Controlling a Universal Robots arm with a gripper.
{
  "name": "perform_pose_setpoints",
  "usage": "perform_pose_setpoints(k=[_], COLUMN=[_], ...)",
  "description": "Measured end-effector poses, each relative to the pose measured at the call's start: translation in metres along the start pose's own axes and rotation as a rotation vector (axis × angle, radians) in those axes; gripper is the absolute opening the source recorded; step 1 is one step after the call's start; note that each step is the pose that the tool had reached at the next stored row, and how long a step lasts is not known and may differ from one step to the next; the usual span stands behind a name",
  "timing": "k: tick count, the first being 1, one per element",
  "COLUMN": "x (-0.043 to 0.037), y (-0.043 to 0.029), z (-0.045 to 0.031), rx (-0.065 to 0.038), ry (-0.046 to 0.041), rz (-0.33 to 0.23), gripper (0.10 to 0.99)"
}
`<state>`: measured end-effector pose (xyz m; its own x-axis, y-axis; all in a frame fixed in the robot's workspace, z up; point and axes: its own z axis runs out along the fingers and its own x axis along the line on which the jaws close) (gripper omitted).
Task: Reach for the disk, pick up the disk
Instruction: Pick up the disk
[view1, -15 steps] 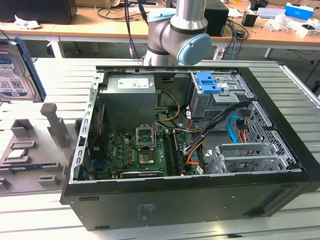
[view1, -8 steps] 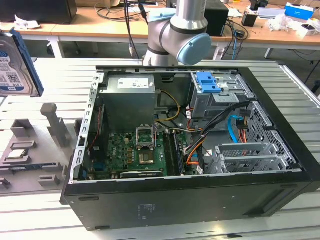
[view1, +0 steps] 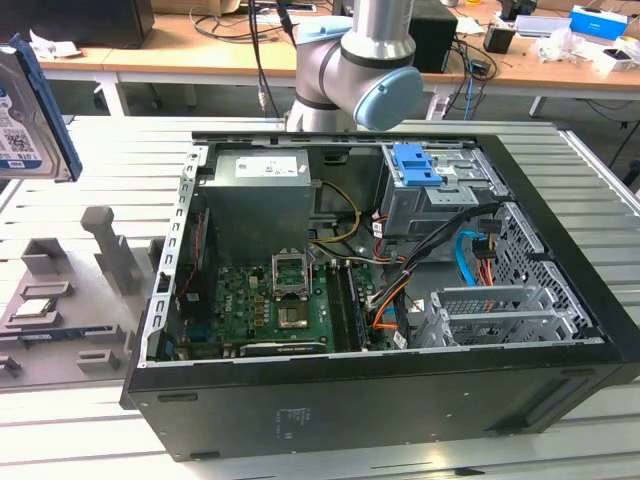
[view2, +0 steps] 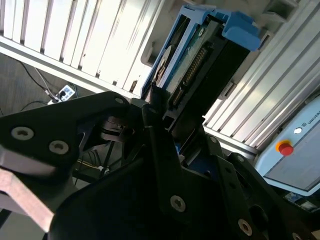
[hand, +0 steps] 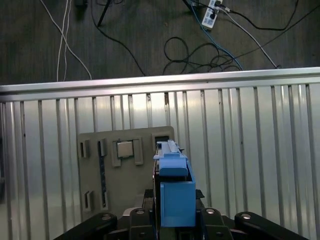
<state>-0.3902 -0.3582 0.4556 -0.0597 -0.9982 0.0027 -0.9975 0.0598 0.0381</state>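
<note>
The disk, silver-grey with a blue-and-white label and a blue rail frame, hangs in the air at the exterior view's far left, above the grey holder. In the first wrist view the disk stands edge-on, high over the slatted table, with black gripper parts pressed against both of its sides. In the second wrist view the disk sticks out from between the black fingers, its connector edge showing. The gripper is shut on the disk.
An open computer case fills the middle of the slatted metal table, with a blue latch on its drive cage. A grey holder with a small square chip lies at the exterior view's left. The holder lies below the disk. Cables cross the floor.
</note>
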Motion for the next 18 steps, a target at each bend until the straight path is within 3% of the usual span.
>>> perform_pose_setpoints(k=[8, 12, 18], x=[-0.0001, -0.0002, -0.0001], y=[0.0006, 0.0017, 0.0023], z=[-0.0167, -0.0531, -0.069], rx=[0.0, 0.0, 0.0], ry=[0.0, 0.0, 0.0], rz=[0.0, 0.0, 0.0], gripper=[0.369, 0.369, 0.369])
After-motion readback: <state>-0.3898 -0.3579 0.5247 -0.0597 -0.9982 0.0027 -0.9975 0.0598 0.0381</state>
